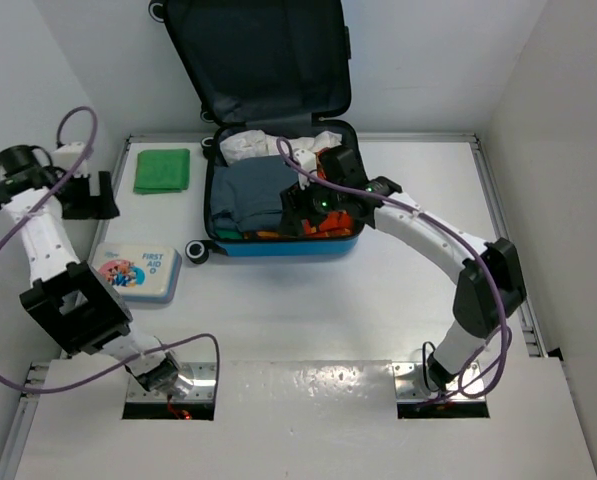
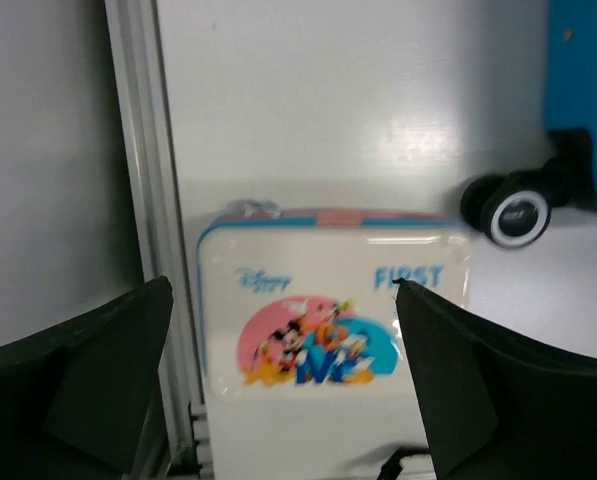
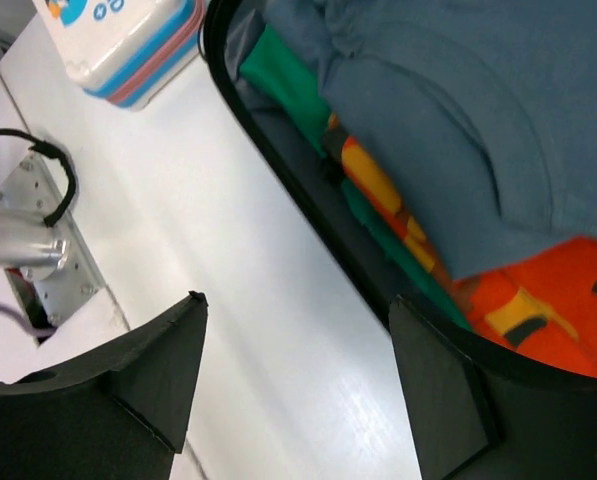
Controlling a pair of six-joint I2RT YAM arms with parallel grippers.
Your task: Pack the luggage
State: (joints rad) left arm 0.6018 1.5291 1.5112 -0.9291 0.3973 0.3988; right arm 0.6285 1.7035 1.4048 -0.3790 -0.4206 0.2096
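Right end effector (image 3: 296, 300) hangs wide over the luggage (image 1: 278, 247); I see left end effector (image 2: 283, 285) wide, facing the first-aid box (image 1: 136, 272).

Your luggage (image 1: 278, 246) sits at the far middle of the table, wide open. You've got a bright-blue shell with the lid (image 1: 258, 60) flipped up toward the back wall, dark grey lining showing. The bottom half is stuffed with clothes (image 1: 248, 190): grey-blue on top, orange and green underneath. A black wheel (image 1: 196, 251) pokes out at its near-left corner.
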